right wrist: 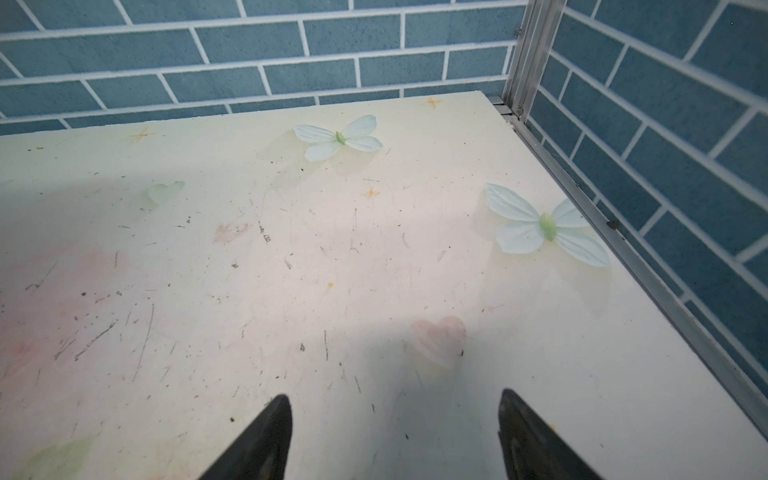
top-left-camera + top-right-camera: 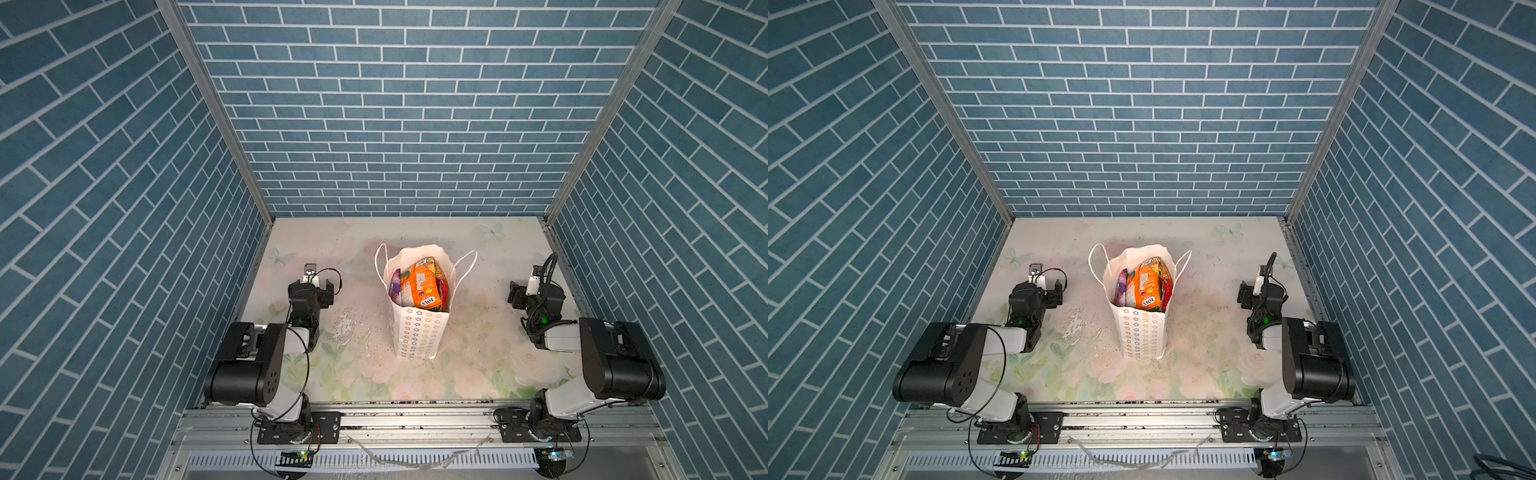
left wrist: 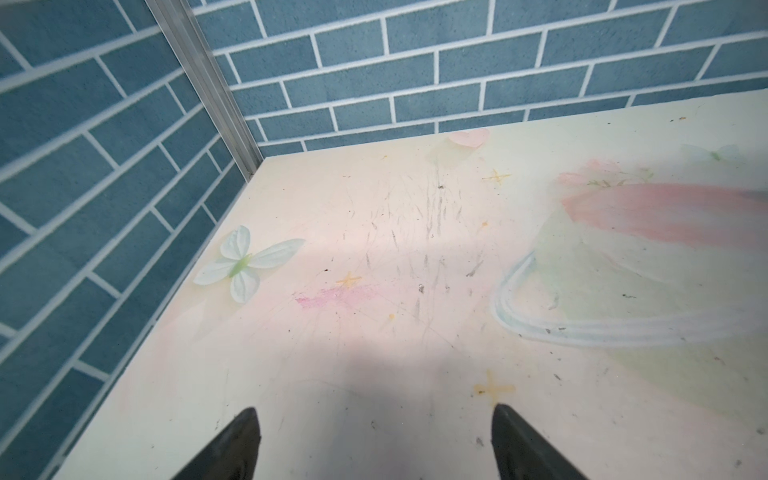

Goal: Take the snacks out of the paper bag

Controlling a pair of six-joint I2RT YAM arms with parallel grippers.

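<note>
The white paper bag [image 2: 417, 336] [image 2: 1144, 334] with rows of small coloured rings stands upright mid-table, mouth open, cord handles splayed to both sides. Snacks fill it: an orange packet [image 2: 424, 286] [image 2: 1148, 286] on top, a purple one [image 2: 395, 286] against the left wall, a red one [image 2: 444, 291] against the right. My left gripper [image 2: 311, 291] [image 3: 376, 415] hovers left of the bag, open and empty. My right gripper [image 2: 528, 293] [image 1: 395, 401] hovers right of it, also open and empty. In the left wrist view a pale printed shape with a curved band [image 3: 540, 328] shows at the frame's edge.
The floral table [image 2: 478, 365] is scuffed, with a worn patch [image 2: 345, 328] left of the bag. Blue brick walls close the back and both sides. Printed butterflies [image 1: 544, 226] mark the far corners. An aluminium rail [image 2: 415, 419] carrying both arm bases runs along the front.
</note>
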